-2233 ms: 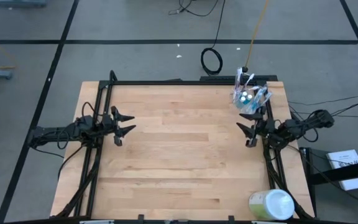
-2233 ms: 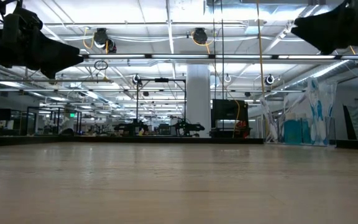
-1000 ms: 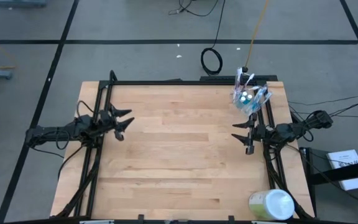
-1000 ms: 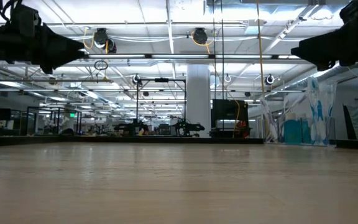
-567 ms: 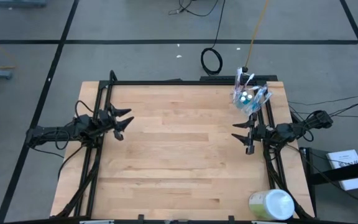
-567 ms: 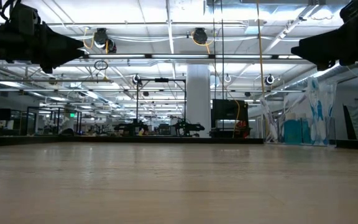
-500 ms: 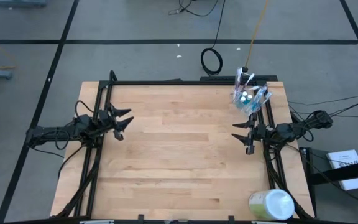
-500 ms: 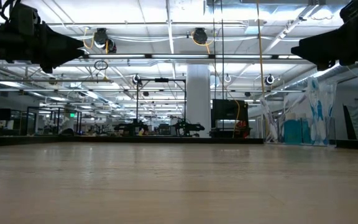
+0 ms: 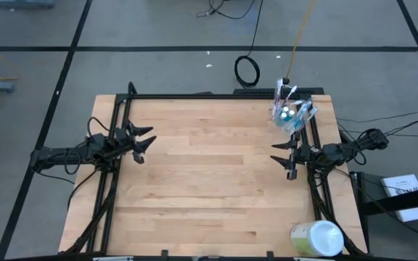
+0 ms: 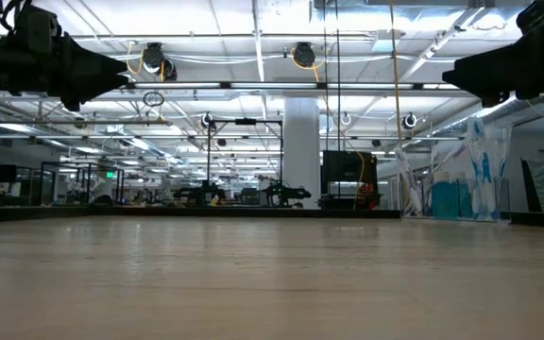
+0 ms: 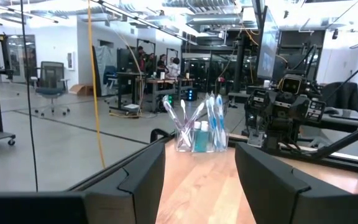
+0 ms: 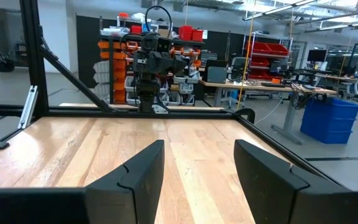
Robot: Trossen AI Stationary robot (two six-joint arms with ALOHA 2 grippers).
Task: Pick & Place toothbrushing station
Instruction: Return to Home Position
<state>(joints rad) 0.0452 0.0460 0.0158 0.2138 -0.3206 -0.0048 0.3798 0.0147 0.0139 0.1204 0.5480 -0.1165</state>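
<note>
The toothbrushing station [image 9: 290, 112] stands upright at the table's far right corner. It is a small clear cup holding several blue, white and purple toothbrushes and white-capped teal bottles, and it shows again in the left wrist view [image 11: 197, 132]. My left gripper [image 9: 149, 138] hovers open over the table's left side, pointing across toward the right. My right gripper [image 9: 276, 154] hovers open over the right side, just on the near side of the station, pointing left. Nothing is between either pair of fingers [image 11: 143, 180] [image 12: 263, 177].
A large pale green-and-white round container [image 9: 316, 239] lies at the near right corner. Black frame rails [image 9: 216, 95] run along the table's far, left and right edges. The middle of the wooden table [image 9: 209, 181] is bare boards.
</note>
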